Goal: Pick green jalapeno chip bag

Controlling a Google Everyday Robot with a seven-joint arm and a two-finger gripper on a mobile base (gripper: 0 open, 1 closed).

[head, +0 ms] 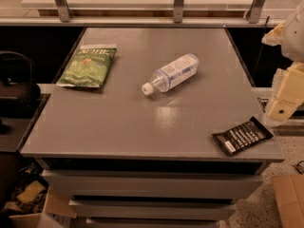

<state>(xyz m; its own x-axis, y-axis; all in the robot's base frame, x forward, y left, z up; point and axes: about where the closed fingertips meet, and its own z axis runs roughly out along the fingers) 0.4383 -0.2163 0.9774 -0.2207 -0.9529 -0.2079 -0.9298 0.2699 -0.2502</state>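
Where the flat grey counter (118, 127) ends at its right edge, the cream-coloured hand (286, 99) hangs just beside it; it is open and empty. Nearest: flat black wrapper (242, 136), white print, front right corner. Centre: clear plastic bottle (172, 73), lying down. Far left: crinkly green jalapeno chip bag (87, 65), lying flat, well apart.

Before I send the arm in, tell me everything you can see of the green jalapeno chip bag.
The green jalapeno chip bag is a flat, crinkly green packet with white lettering along its far end and a pale picture at centre. It lies face up by the left edge of the grey table, towards the back, touching nothing else. The clear bottle lies apart to its right. The claw hangs beyond the table's right side, far from the bag.
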